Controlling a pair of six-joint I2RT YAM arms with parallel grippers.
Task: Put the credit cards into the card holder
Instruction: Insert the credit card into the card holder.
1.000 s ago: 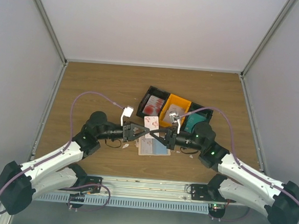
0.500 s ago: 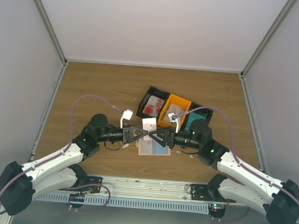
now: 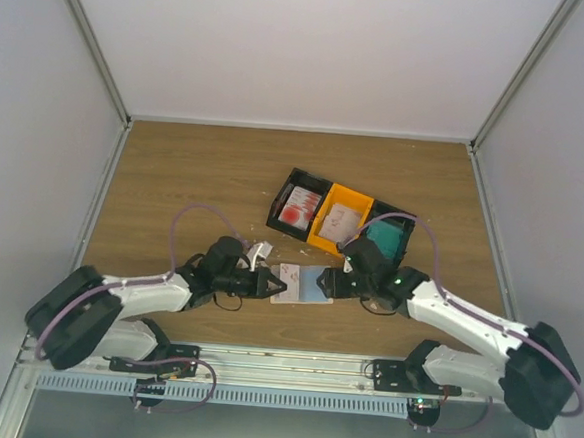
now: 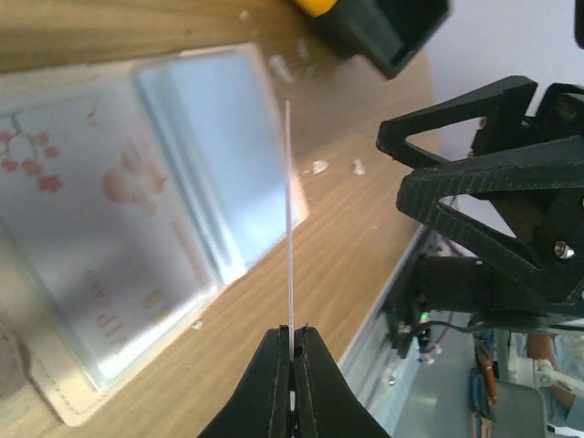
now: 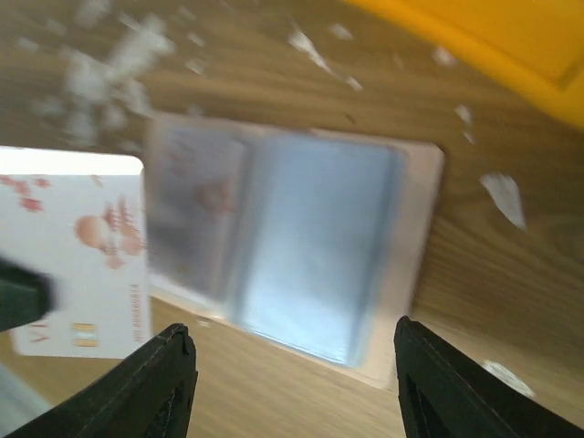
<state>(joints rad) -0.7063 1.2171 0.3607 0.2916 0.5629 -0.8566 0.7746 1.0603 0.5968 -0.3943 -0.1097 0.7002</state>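
Card of white plastic with pink blossom print (image 5: 78, 251), clamped edge-on in the left gripper (image 4: 292, 338), hangs over one end of the open beige card holder (image 5: 301, 246). We note the right gripper (image 5: 290, 365) spread wide above it.

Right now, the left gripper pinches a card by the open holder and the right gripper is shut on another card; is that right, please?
Not quite: the right gripper is open and holds nothing, as the right wrist view shows. The left gripper does pinch a card by the open holder.
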